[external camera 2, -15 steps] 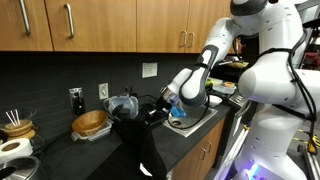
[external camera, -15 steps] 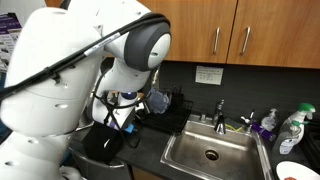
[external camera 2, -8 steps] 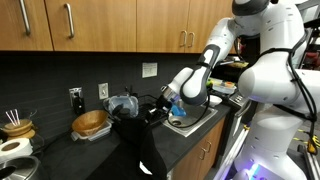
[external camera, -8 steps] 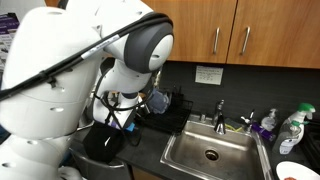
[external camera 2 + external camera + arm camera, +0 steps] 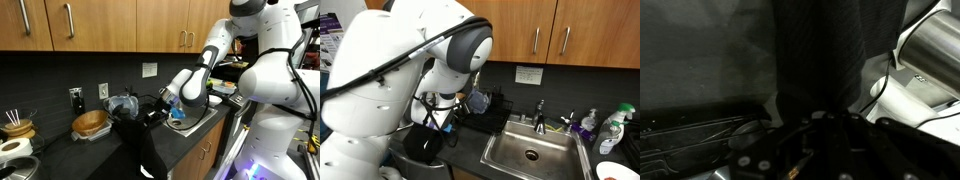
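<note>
My gripper [image 5: 152, 114] is shut on a black cloth [image 5: 140, 147], which hangs from the jaws in a long fold down to the dark counter [image 5: 95, 155]. In an exterior view the cloth [image 5: 423, 144] lies bunched on the counter under the arm, left of the sink. In the wrist view the gripper [image 5: 816, 120] is dark and the cloth [image 5: 830, 50] runs straight away from the jaws through the middle of the picture. The fingertips are hidden by the cloth.
A steel sink [image 5: 530, 152] with a faucet [image 5: 540, 110] lies beside the arm, and a dish rack [image 5: 492, 112] stands behind it. Bottles [image 5: 588, 125] stand by the sink. A wooden bowl [image 5: 90, 123] and a clear jar [image 5: 122, 105] sit by the wall.
</note>
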Available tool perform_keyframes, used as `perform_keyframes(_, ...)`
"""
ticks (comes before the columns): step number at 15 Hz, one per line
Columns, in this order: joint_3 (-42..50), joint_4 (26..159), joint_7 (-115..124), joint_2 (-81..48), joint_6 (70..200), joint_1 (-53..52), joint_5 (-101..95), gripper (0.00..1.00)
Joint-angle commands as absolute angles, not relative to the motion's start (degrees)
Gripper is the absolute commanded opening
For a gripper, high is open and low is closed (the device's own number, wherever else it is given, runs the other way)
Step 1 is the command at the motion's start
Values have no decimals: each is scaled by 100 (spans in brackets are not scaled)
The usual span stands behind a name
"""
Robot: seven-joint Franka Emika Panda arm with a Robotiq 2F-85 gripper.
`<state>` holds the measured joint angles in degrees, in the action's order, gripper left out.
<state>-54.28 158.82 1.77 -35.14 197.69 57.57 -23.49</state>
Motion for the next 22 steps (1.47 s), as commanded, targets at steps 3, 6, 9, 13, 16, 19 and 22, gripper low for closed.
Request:
perform_keyframes(3, -5398, 15878, 194, -3507, 19789, 5717, -2349, 4)
perform_keyframes(6, -5396, 15877, 194, -3507, 19789, 5717, -2349, 4)
perform_keyframes(9, -5395, 15877, 194, -3507, 19789, 5717, -2349, 1)
perform_keyframes(13, -5428, 15870, 269, -3466, 19829, 5826, -2291, 1)
perform_keyframes(16, -5526, 15858, 324, -3537, 19824, 6151, -2366, 1)
perform_keyframes(19, -5603, 15893, 383, -3572, 19826, 6497, -2391, 1)
perform_keyframes(22, -5627, 15964, 414, -3547, 19829, 6830, -2376, 1)
